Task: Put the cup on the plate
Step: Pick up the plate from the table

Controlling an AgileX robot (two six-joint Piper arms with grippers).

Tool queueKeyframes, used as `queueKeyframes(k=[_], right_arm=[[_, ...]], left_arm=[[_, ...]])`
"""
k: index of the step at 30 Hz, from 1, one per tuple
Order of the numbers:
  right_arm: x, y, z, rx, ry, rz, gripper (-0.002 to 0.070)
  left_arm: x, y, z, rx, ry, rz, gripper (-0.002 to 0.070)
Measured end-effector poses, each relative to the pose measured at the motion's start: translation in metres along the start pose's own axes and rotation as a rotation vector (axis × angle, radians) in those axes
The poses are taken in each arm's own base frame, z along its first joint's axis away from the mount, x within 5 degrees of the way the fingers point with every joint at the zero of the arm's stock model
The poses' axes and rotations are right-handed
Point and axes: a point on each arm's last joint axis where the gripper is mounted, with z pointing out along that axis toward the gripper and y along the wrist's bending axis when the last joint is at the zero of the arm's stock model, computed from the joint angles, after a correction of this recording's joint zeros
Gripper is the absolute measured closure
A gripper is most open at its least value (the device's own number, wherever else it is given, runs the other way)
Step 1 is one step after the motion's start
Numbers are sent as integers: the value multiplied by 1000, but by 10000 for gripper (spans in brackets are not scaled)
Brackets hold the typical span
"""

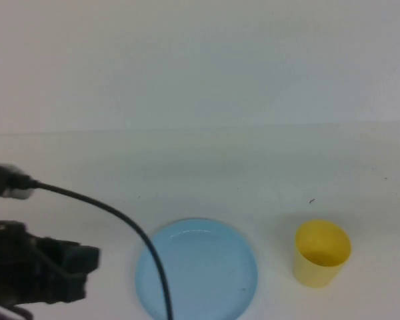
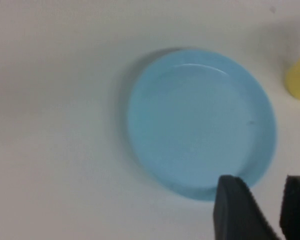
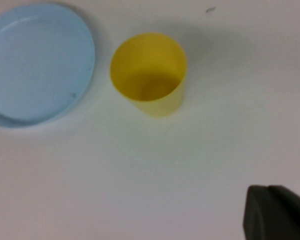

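- Cup [image 1: 321,253]: small plain yellow plastic tumbler without a handle, slightly tapered toward its base, standing upright on the white table [image 1: 207,167] with its open mouth up and nothing inside.
- Its long axis runs vertically; from the right wrist view the mouth and part of the inner wall show.
- Plate [image 1: 197,270]: round, flat, light blue plastic dish with a shallow raised rim, much wider than the tumbler, lying flat just beside it on its left, the two apart with bare table between.
- Left gripper [image 2: 264,209] hangs at the near left of the table, above the plate's edge nearest it; two dark fingers [image 2: 235,207] show with a gap between them, parted and holding nothing. The cup sits well to its right, past the right side of the plate.
- A black cable [image 1: 120,217] arcs from the left arm across the plate's left part in the high view.
- Right gripper [image 3: 275,212] appears only as a dark corner in its wrist view, off to one side of the cup and well apart from it; its fingers are shut.
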Motion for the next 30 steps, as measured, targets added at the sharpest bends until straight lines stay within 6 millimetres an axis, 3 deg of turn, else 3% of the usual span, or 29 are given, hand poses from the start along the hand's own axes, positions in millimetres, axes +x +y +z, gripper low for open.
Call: queueKeyframes(k=[2, 6, 16, 18, 24, 30], right_arm=[[-1, -1, 5, -26, 59, -1, 676], [-2, -1, 7, -41, 87, -26, 676], [-4, -2, 8, -48, 86, -92, 657], [-5, -2, 10, -57, 89, -90, 599], [-6, -2, 13, -75, 98, -77, 321], [-7, -1, 13, -87, 92, -68, 274]], left_arm=[[-5, -7, 17, 98, 30, 18, 337], [-13, -10, 50, 124, 111, 47, 340], [-32, -2, 123, -123, 388, 135, 341], [-33, 1, 133, -142, 421, 140, 340], [-27, 9, 159, -153, 492, 132, 340], [-24, 18, 170, -209, 502, 131, 340]])
